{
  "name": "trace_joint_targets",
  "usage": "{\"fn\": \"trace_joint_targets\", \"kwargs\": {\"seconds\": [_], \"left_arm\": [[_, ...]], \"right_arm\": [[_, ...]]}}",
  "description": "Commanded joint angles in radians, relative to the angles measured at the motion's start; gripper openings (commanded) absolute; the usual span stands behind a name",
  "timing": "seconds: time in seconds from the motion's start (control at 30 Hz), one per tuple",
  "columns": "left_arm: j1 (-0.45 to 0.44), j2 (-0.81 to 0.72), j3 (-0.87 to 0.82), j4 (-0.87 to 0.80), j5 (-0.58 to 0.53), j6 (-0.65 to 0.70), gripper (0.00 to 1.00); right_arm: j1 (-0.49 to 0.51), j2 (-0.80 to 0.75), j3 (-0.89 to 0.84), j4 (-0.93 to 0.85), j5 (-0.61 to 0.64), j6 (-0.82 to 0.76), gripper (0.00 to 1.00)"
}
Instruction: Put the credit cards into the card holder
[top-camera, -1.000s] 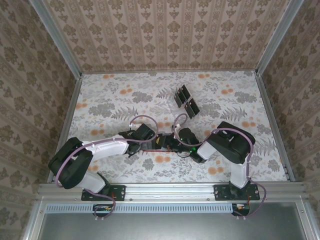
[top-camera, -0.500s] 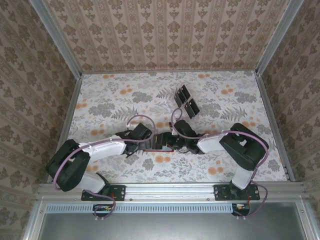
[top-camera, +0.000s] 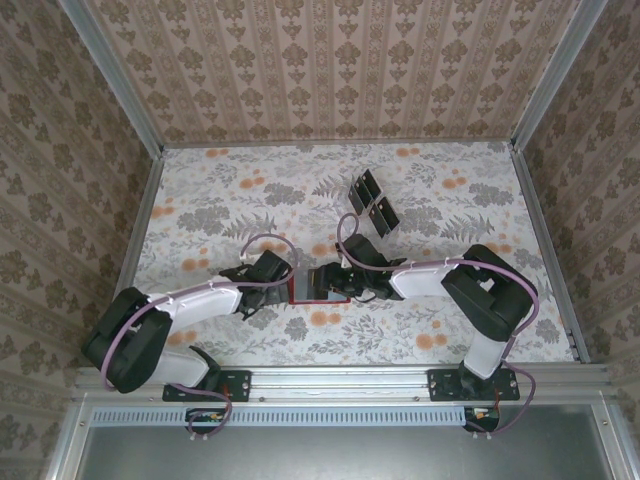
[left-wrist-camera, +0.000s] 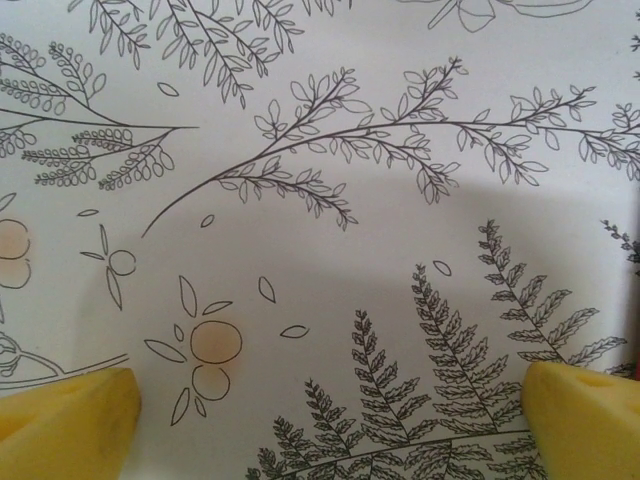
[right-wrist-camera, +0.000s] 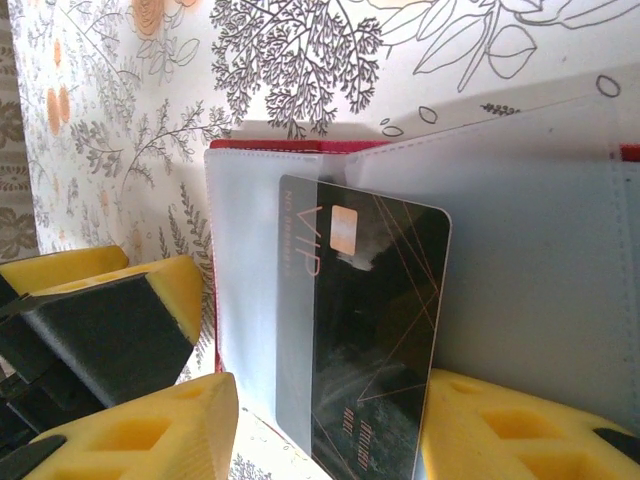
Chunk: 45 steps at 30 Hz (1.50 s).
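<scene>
The red card holder (right-wrist-camera: 290, 147) lies open on the table, its pale inner pockets facing up. A black credit card (right-wrist-camera: 375, 330) with gold "VIP" lettering sits partly tucked under a translucent pocket. My right gripper (right-wrist-camera: 330, 440) is open and straddles the card's near end: the right finger touches the card's edge and the left finger stands clear of it. My left gripper (left-wrist-camera: 330, 420) is open over bare floral tablecloth, just left of the card holder (top-camera: 310, 290). From above, the left gripper (top-camera: 285, 287) and right gripper (top-camera: 335, 283) face each other across the holder.
More black credit cards (top-camera: 372, 203) lie in a group on the table behind the grippers. One finger (right-wrist-camera: 110, 310) of the left gripper stands close by the holder's left edge. Wallpapered walls (top-camera: 330, 70) enclose the table on three sides.
The right gripper has opened off the black card, which now rests in the holder, and has turned a little in place. The left arm has drawn back slightly.
</scene>
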Motion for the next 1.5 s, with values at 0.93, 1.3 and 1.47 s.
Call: {"fn": "trace_joint_targets", "kwargs": {"seconds": [0.93,1.3,1.47], "left_arm": [[0.015,0.038,-0.036,0.082,0.078,0.029,1.0],[0.016,0.036,-0.038,0.084,0.072,0.034,1.0],[0.016,0.042,-0.042,0.088,0.071,0.034,1.0]], "right_arm": [[0.013,0.102,0.166,-0.205,0.004,-0.065,0.38],[-0.025,-0.005,0.223,-0.394,0.09,-0.168,0.44],[-0.025,0.036,0.251,-0.393,0.089,-0.169,0.32]]}}
